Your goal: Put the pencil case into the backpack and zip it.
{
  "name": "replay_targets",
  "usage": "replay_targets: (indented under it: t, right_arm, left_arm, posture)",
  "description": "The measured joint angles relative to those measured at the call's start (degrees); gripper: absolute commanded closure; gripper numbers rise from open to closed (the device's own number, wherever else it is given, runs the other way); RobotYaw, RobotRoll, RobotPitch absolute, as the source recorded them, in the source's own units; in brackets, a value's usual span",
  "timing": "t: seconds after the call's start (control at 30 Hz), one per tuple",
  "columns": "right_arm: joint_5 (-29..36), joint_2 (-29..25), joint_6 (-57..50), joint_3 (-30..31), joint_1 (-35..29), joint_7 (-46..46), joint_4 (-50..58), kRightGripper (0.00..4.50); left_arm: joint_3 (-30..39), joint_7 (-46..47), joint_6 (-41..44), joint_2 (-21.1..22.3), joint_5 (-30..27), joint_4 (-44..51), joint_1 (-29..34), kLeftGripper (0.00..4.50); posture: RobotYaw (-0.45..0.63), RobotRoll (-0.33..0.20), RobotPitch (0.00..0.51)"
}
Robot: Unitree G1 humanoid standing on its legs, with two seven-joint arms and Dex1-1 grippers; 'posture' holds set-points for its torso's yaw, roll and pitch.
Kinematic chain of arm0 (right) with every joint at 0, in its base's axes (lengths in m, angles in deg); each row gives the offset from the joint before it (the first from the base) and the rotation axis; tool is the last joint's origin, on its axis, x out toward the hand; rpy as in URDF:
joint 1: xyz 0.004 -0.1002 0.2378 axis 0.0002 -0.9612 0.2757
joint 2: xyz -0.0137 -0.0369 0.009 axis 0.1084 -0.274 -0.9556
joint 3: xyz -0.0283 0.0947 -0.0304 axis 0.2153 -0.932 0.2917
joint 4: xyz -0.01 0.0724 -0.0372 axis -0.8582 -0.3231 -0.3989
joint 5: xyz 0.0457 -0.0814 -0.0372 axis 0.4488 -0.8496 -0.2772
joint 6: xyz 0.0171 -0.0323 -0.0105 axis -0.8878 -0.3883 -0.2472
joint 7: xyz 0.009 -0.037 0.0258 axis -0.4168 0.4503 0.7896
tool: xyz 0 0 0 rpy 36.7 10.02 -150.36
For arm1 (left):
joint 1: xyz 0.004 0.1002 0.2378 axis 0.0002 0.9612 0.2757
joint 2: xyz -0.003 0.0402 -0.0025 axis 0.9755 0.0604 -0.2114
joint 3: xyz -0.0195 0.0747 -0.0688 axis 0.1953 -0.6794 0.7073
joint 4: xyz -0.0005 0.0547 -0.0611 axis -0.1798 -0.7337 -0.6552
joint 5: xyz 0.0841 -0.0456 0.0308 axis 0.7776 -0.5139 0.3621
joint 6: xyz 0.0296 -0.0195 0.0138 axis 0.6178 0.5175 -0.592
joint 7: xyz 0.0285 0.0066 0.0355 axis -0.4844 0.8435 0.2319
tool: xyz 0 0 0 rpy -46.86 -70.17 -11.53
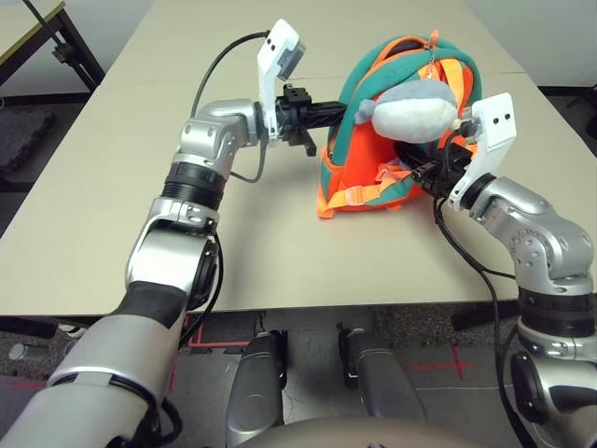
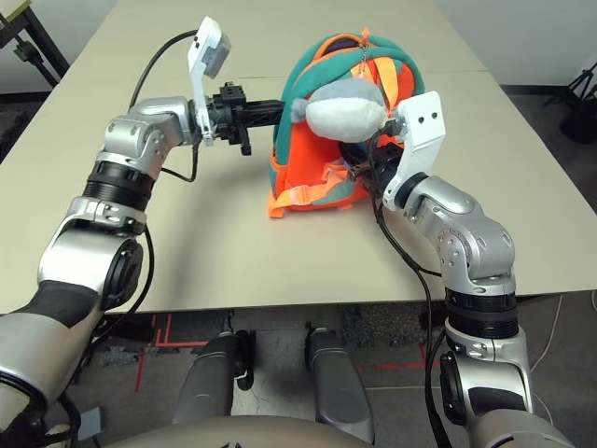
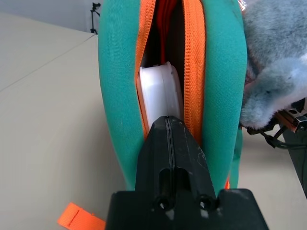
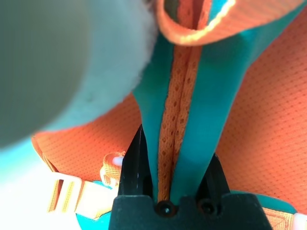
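Pencil case [image 3: 158,93] is already down inside the backpack [image 1: 359,177], its white rounded end showing between the two orange zipper rows. The opening above it is still gaping, so I read the step in hand as the zip-up.

My left end effector [image 3: 169,125] is clenched, fingers [image 3: 180,143] pressed flat together with nothing between them, tip right at the zipper slot just below the case end. My right end effector [image 4: 175,158] is grasping a teal-and-orange strap or trim band [image 4: 184,96] on the backpack's near side, holding the bag steady on the surface [image 1: 140,187].

How I'd do it well:
- Keep the right grip firm; it's the anchor and the bag will slide or tip without it.
- I can't see the zipper pull from here. Find it before closing on anything.
- The case end sits close to the teeth. Nudge it deeper first if it blocks the track, or the slider will likely jam on it.
- Pull along the curve of the teal rim, not straight out, so the two rows meet.
- The plush toy [image 1: 410,107] hangs over the top, near the zipper line. Keep it out of the slider's path.

Backpack look: small, upright, orange mesh-like body, thick teal rim around the opening, orange webbing straps with pale buckles low at the front. Soft and floppy, so it'll deform under any sideways pull.
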Motion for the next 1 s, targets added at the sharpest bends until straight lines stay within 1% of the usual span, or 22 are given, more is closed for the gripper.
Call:
replay_targets:
  t: [0.1, 0.2, 0.3, 0.37, 0.47, 0.63, 0.7, 0.77, 0.87, 1.0]
  right_arm:
    - [0.0, 0.0, 0.0, 0.0, -0.2, -0.1, 0.3, 4.10]
    - [0.2, 0.1, 0.0, 0.0, -0.4, 0.0, 0.4, 4.10]
    - [0.2, 0.2, 0.0, 0.2, -0.4, 0.1, 0.5, 4.10]
    - [0.2, 0.3, 0.0, 0.2, -0.4, 0.4, 0.4, 4.10]
    - [0.1, 0.2, 0.0, 0.2, -0.4, 0.5, 0.2, 4.10]
    - [0.0, 0.2, 0.1, 0.2, -0.3, 0.6, -0.1, 4.10]
    - [0.0, 0.2, 0.1, 0.2, -0.2, 0.7, -0.1, 4.10]
    - [0.0, 0.2, 0.2, 0.3, -0.2, 1.0, -0.2, 4.10]
    - [0.0, 0.2, 0.2, 0.3, -0.1, 1.1, -0.3, 4.10]
    - [-0.1, 0.2, 0.3, 0.3, -0.1, 1.2, -0.5, 4.10]
  left_arm:
    - [0.3, -1.0, 0.2, 0.7, 0.0, 0.0, -0.1, 4.50]
    - [1.1, -1.6, 1.6, 2.7, -0.2, 0.9, -0.1, 4.50]
    - [3.8, -1.6, 4.2, 5.5, -1.7, 4.9, 0.2, 4.50]
    - [7.0, -1.2, 6.3, 8.1, -4.1, 8.4, 0.1, 4.50]
    - [10.8, 0.2, 9.1, 10.8, -6.8, 12.5, 0.1, 4.50]
    - [12.7, 1.8, 12.1, 12.1, -9.4, 19.2, 0.1, 4.50]
    - [12.6, 1.9, 13.5, 12.1, -10.1, 22.3, 0.7, 4.10]
    - [11.7, 1.3, 14.8, 12.2, -11.1, 25.2, 1.8, 3.52]
    - [10.2, 0.3, 16.6, 11.9, -12.2, 28.3, 2.9, 2.30]
    - [8.7, -0.8, 16.8, 11.9, -12.8, 30.2, 2.9, 0.84]
  posture:
    - [-0.17, 0.000, 0.166]
    - [-0.16, 0.000, 0.169]
    - [-0.15, 0.000, 0.172]
    - [-0.15, 0.000, 0.173]
    - [-0.14, 0.000, 0.174]
    - [-0.14, 0.000, 0.173]
    - [-0.14, 0.000, 0.171]
    - [-0.14, 0.000, 0.168]
    - [-0.15, 0.000, 0.165]
    - [-0.15, 0.000, 0.164]
